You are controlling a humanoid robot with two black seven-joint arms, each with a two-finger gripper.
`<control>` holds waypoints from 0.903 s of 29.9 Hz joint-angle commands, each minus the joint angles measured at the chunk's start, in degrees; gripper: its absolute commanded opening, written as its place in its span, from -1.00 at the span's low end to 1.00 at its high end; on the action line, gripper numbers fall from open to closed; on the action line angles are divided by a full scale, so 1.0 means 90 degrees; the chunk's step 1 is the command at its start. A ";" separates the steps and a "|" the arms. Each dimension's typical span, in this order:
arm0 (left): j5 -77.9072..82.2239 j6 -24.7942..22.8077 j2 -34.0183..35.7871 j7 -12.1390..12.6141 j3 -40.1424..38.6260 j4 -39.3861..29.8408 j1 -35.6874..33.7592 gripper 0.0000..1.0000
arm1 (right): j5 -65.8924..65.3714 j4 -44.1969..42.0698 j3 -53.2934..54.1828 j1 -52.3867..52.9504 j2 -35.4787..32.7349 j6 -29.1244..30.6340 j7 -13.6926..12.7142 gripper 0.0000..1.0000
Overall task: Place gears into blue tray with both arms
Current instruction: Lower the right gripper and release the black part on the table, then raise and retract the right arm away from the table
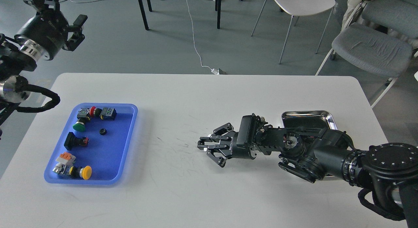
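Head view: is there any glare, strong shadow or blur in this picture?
In the head view, light is soft and even; the steel tray rim shines with glare; the blue tray casts a faint bluish fringe on the table; shadows are weak; the gear stays sharp.

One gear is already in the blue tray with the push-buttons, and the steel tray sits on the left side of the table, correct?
Not quite. The head view shows one gear in the blue tray among the push-buttons, but the steel tray sits on the right side of the table, partly behind the right arm.
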 commanded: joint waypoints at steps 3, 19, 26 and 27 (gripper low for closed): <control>0.0000 -0.0010 0.0019 0.0000 0.0000 -0.0010 0.0019 0.95 | 0.0022 -0.0010 0.0032 -0.0031 0.0000 0.0007 0.0000 -0.27; 0.0020 -0.0087 0.0058 -0.0029 0.0019 -0.0010 0.0117 0.95 | 0.1523 -0.0176 0.1320 -0.0002 0.0000 0.0163 0.0000 0.72; 0.0078 -0.0683 0.0243 -0.0039 0.0410 -0.0078 0.0146 0.96 | 0.4120 -0.0556 0.1350 0.0671 0.0000 0.0154 0.0000 0.73; 0.0088 -0.0713 0.0253 -0.0048 0.0410 -0.0107 0.0146 0.96 | 0.4491 -0.0693 0.1350 0.0788 0.0000 0.0154 0.0000 0.73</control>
